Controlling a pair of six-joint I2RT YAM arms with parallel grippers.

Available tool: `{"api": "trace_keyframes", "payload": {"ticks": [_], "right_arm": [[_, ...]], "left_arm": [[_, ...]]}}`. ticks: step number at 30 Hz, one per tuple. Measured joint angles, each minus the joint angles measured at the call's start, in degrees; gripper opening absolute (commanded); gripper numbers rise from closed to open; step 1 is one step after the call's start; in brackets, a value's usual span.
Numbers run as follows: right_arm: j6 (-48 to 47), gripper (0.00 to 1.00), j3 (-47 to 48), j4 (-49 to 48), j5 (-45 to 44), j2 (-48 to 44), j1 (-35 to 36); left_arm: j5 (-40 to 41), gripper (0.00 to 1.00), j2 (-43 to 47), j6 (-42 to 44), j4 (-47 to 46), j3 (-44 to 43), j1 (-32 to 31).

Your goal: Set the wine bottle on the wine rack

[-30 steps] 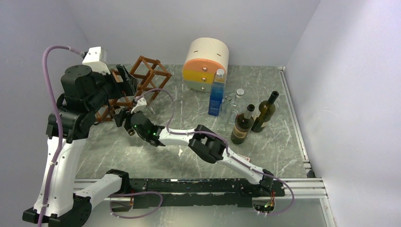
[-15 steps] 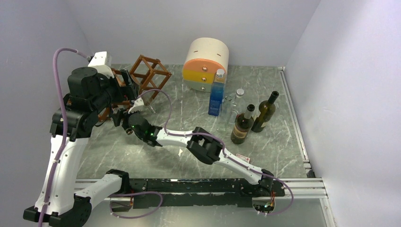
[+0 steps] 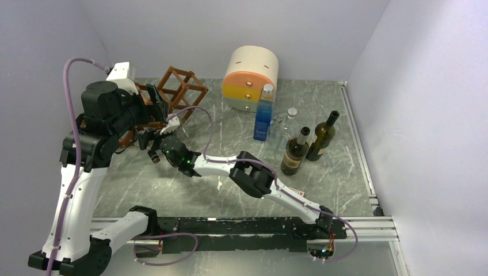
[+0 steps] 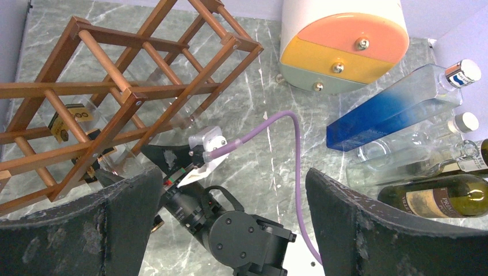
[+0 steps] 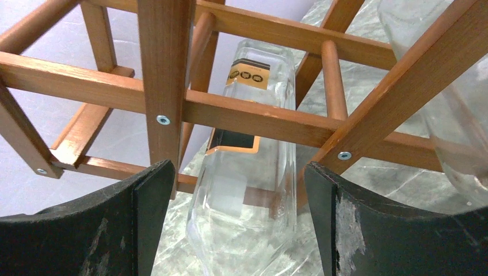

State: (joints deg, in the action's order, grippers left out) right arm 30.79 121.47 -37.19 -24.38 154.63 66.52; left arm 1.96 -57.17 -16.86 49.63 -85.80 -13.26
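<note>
The wine rack [image 3: 183, 87], a reddish-brown lattice of thin sticks, stands at the back left of the table. In the right wrist view the wine bottle [image 5: 247, 190], clear glass with a black and orange label, lies inside a cell of the rack [image 5: 167, 69]. My right gripper [image 5: 237, 167] is open around the bottle's near end, with a gap at each finger. In the top view the right gripper [image 3: 151, 144] sits at the rack's front. My left gripper [image 4: 233, 172] hangs open and empty above the right wrist, beside the rack [image 4: 115, 98].
A round cream-and-orange drawer cabinet [image 3: 251, 77] stands at the back. To its right are a blue bottle [image 3: 263, 118], a clear bottle [image 3: 285, 131] and two dark wine bottles [image 3: 294, 154] [image 3: 321, 138]. A second clear bottle [image 5: 460, 115] lies in a neighbouring rack cell.
My right gripper's jaws have spread and let go of the clear bottle in the rack. The left arm has lowered slightly and is still moving.
</note>
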Motion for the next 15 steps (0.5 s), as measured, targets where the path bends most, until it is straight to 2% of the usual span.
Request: {"api": "trace_keyframes", "payload": {"ticks": [9,15], "right_arm": [[0.0,0.86,-7.5,-1.6,1.6,-7.3,-0.2],[0.6,0.85,-18.7,0.3,3.6,-17.9,-0.3]], "left_arm": [[0.3,0.98,0.0,0.8,0.0,-3.8,0.0],[0.2,0.98,1.6,1.1,-0.7,-4.4,0.0]]}}
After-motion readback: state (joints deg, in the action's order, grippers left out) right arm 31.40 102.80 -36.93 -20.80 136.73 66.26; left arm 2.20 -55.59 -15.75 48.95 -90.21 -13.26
